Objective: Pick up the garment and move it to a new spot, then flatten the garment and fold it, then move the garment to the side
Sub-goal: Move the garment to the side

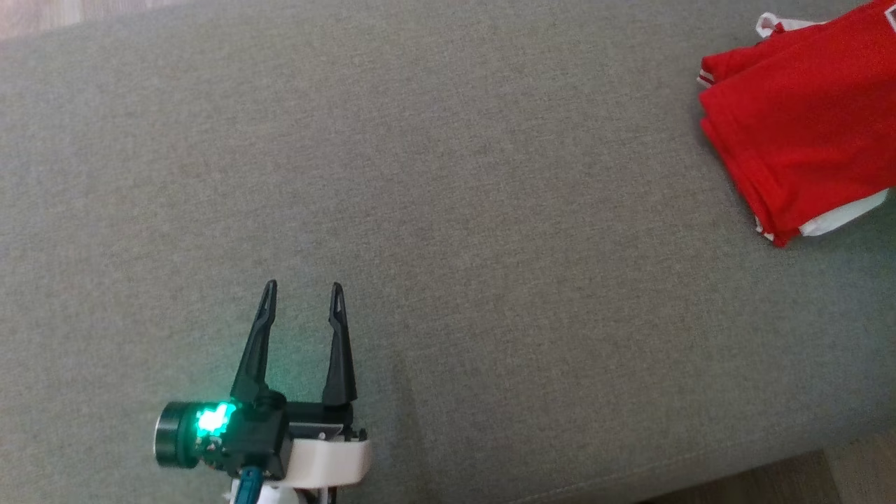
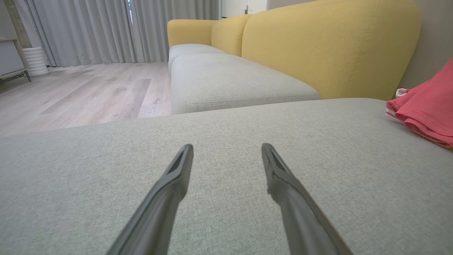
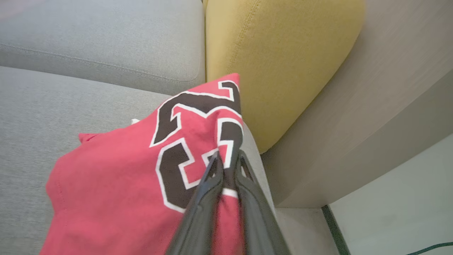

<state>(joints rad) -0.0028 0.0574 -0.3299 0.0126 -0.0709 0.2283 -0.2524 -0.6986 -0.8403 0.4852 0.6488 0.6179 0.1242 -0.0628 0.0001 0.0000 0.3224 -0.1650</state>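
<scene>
The garment [image 1: 805, 119] is a red jersey with white trim, lying folded at the far right of the grey sofa seat [image 1: 448, 175]. My left gripper [image 1: 302, 287] hovers open over the bare seat at the lower left, well away from the garment. Ahead of the open left gripper [image 2: 227, 150], the garment [image 2: 428, 102] lies at the right edge of the left wrist view. My right gripper [image 3: 228, 157] is shut on a fold of the garment [image 3: 116, 184], beside its black-and-white number, near the seat's end.
A yellow backrest [image 3: 279, 60] stands just behind the garment, with a beige wall panel [image 3: 371, 117] to its right. Another grey seat cushion [image 2: 233, 81] and wooden floor [image 2: 78, 92] lie beyond. The seat's front edge borders the floor [image 1: 805, 476].
</scene>
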